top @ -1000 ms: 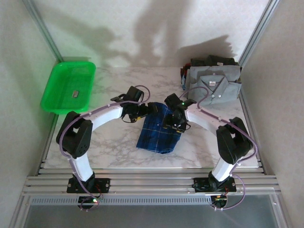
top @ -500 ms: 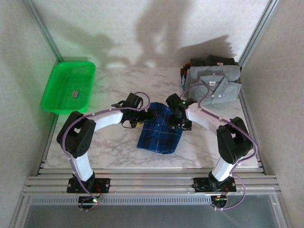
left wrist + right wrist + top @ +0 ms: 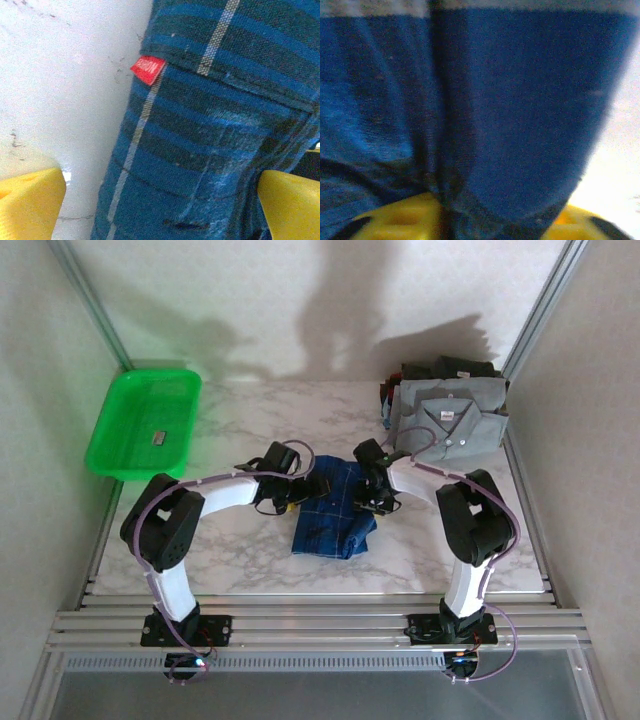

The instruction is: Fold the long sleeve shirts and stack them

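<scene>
Marble table [image 3: 230,410] carries the plaid shirt [image 3: 335,525] at its middle. My left gripper [image 3: 314,485] stands spread at its left edge; my right gripper [image 3: 372,502] pinches a fold at its right. Grey shirt [image 3: 450,420] tops the far-right pile.

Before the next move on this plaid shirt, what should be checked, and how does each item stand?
1. Left end effector open over plaid shirt: ok, fingers apart, cloth between them.
2. Right end effector grip on cloth: under way, fingers closing on the cloth between them.
3. Plaid shirt stacked: not ok, lies mid-table.
4. Grey shirt uncovered on top: ok.
5. Green basket out of the way: ok, far left.
</scene>
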Controlling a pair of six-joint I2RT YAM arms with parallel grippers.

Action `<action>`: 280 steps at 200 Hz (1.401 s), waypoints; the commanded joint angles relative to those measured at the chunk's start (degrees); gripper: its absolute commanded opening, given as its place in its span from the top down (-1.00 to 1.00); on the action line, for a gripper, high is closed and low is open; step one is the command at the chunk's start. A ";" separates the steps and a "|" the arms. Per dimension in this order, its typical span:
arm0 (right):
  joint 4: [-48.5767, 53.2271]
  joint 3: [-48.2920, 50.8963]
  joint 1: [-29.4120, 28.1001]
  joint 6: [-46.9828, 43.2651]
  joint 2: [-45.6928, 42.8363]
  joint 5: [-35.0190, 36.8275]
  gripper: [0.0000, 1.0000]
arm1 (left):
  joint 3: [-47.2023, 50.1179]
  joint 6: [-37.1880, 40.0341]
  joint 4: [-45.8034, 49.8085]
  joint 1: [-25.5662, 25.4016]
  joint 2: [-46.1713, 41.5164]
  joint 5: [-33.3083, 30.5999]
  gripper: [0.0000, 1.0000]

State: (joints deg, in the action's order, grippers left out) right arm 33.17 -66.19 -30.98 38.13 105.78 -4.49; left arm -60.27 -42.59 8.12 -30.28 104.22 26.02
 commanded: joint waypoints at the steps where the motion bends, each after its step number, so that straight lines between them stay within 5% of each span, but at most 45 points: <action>1: -3.13 2.02 -0.91 2.44 2.18 -0.84 0.73 | 0.21 1.31 -0.75 -0.08 0.43 0.82 -0.96; 24: 3.35 -0.59 -0.92 2.60 -4.24 5.96 1.00 | -1.34 1.76 0.12 0.90 -2.14 0.71 -0.98; 86: 41.20 -22.66 -2.53 0.68 -17.70 40.37 1.00 | -13.42 3.25 4.08 10.44 -14.73 -3.82 -0.99; 135: 62.45 -38.62 -15.35 10.47 2.70 54.81 1.00 | -15.78 5.86 8.19 13.92 -19.28 -4.27 -0.99; 186: 65.38 -68.39 -26.62 6.34 36.47 45.37 1.00 | -2.26 4.64 11.57 15.63 -28.67 -6.47 -0.99; 207: 62.89 -81.35 -28.77 3.55 43.32 34.75 1.00 | 0.50 4.84 14.37 17.17 -32.89 -7.55 -0.99; 222: 55.88 -79.88 -28.57 3.31 41.73 25.41 0.86 | 1.34 4.62 16.27 18.12 -35.13 -8.19 -0.99; 241: 42.15 -69.01 -28.22 2.97 33.88 14.08 0.22 | 1.73 4.04 18.30 18.41 -37.27 -8.09 -0.99; 255: 35.32 -61.79 -27.15 4.27 27.74 8.55 -0.05 | 2.34 3.32 19.74 18.46 -38.61 -8.11 -0.99; 280: 31.35 -52.84 -23.53 4.25 17.45 4.68 -0.22 | 5.07 0.74 20.43 18.43 -40.43 -5.98 -0.99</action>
State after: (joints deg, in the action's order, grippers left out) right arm 72.79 -124.49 -58.85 41.93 133.36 10.13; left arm -58.65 -40.34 22.74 -12.51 65.21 20.51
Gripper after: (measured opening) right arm 0.590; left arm 0.995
